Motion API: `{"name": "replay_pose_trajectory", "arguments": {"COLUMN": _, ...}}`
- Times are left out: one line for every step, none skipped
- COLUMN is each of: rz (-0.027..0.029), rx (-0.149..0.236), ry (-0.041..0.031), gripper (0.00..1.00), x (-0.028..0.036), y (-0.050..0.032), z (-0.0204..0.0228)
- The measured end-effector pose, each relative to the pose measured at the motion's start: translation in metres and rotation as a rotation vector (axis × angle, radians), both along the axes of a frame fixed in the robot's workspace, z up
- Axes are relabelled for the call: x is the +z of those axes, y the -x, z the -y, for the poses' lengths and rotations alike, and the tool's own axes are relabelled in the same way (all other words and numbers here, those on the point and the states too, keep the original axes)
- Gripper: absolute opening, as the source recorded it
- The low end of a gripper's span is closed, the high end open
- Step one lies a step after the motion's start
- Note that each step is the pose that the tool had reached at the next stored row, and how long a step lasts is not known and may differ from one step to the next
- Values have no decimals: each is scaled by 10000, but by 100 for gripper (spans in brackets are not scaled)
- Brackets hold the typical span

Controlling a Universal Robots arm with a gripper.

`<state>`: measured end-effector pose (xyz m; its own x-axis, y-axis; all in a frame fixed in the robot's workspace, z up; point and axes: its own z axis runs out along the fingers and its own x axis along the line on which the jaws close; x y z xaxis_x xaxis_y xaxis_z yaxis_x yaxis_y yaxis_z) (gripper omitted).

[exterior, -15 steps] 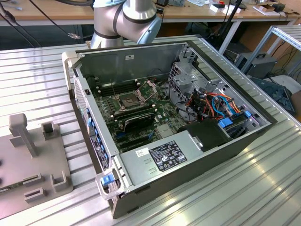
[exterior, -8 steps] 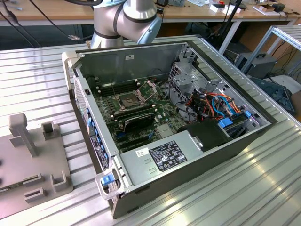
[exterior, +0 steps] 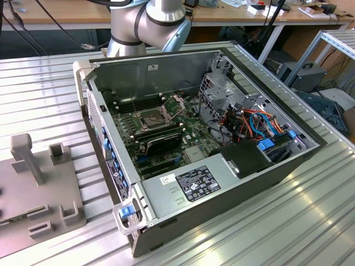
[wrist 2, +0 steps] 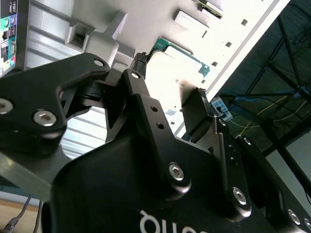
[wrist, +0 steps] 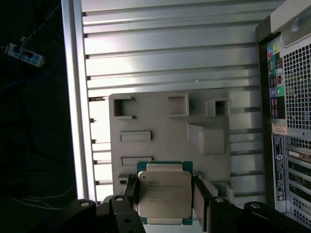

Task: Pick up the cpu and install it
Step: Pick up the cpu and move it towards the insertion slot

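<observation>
cpu [wrist: 164,194] gripped and clear of the tray; socket not yet filled

1. Tool state. In the first wrist view the gripper [wrist: 165,187] is closed on the cpu. Its two black fingers [wrist: 130,191] press against opposite edges of the chip, with the grey metal top facing the camera and a green edge showing around it. In the second wrist view the gripper [wrist 2: 170,80] is seen from behind, with a strip of the green edge visible between the finger ends.

2. Location of the part. The cpu is held over the grey tray [wrist: 155,121], which lies on the ribbed metal table [wrist: 170,48] beside the computer case [wrist: 291,121]. The chip looks large against the tray's pockets, so it is judged to be raised well above the tray, not resting in it.

3. Destination. In the exterior view the computer case [exterior: 166,72] lies open on the table [exterior: 44,94]. The socket [exterior: 151,117] on the board has its metal frame [exterior: 175,104] swung up, and the socket appears dark and empty. The arm [exterior: 150,22] rises behind the case, and the tray [exterior: 33,183] sits at the exterior view's left.

4. Progress. The pick-up is complete. The transfer to the case, the seating in the socket and the release are not yet done.
</observation>
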<state>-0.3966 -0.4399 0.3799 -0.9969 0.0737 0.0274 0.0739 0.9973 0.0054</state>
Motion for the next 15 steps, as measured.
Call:
{"name": "replay_pose_trajectory", "arguments": {"rz": 0, "rx": 0, "ry": 0, "gripper": 55, "x": 0, "y": -29, "z": 0}}
{"name": "replay_pose_trajectory", "arguments": {"rz": 0, "rx": -1, "ry": 0, "gripper": 55, "x": 0, "y": -46, "z": 0}}
{"name": "replay_pose_trajectory", "arguments": {"rz": -1, "rx": -1, "ry": 1, "gripper": 55, "x": 0, "y": -63, "z": 0}}
{"name": "replay_pose_trajectory", "arguments": {"rz": -1, "rx": 0, "ry": 1, "gripper": 55, "x": 0, "y": -84, "z": 0}}
{"name": "replay_pose_trajectory", "arguments": {"rz": 0, "rx": 0, "ry": 1, "gripper": 55, "x": 0, "y": -102, "z": 0}}
{"name": "replay_pose_trajectory", "arguments": {"rz": 0, "rx": 0, "ry": 1, "gripper": 55, "x": 0, "y": -141, "z": 0}}
{"name": "replay_pose_trajectory", "arguments": {"rz": 0, "rx": -1, "ry": 0, "gripper": 55, "x": 0, "y": -166, "z": 0}}
{"name": "replay_pose_trajectory", "arguments": {"rz": 0, "rx": -1, "ry": 0, "gripper": 55, "x": 0, "y": -181, "z": 0}}
{"name": "replay_pose_trajectory", "arguments": {"rz": -1, "rx": 0, "ry": 1, "gripper": 55, "x": 1, "y": -195, "z": 0}}
{"name": "replay_pose_trajectory", "arguments": {"rz": 0, "rx": 0, "ry": 0, "gripper": 55, "x": 0, "y": -211, "z": 0}}
{"name": "replay_pose_trajectory", "arguments": {"rz": 0, "rx": 0, "ry": 0, "gripper": 55, "x": 0, "y": -224, "z": 0}}
{"name": "replay_pose_trajectory", "arguments": {"rz": -1, "rx": 0, "ry": 1, "gripper": 55, "x": 0, "y": -236, "z": 0}}
{"name": "replay_pose_trajectory", "arguments": {"rz": 0, "rx": 0, "ry": 0, "gripper": 55, "x": 0, "y": -248, "z": 0}}
{"name": "replay_pose_trajectory", "arguments": {"rz": 0, "rx": 0, "ry": 0, "gripper": 55, "x": 0, "y": -259, "z": 0}}
{"name": "replay_pose_trajectory", "arguments": {"rz": 0, "rx": 0, "ry": 0, "gripper": 55, "x": 0, "y": -268, "z": 0}}
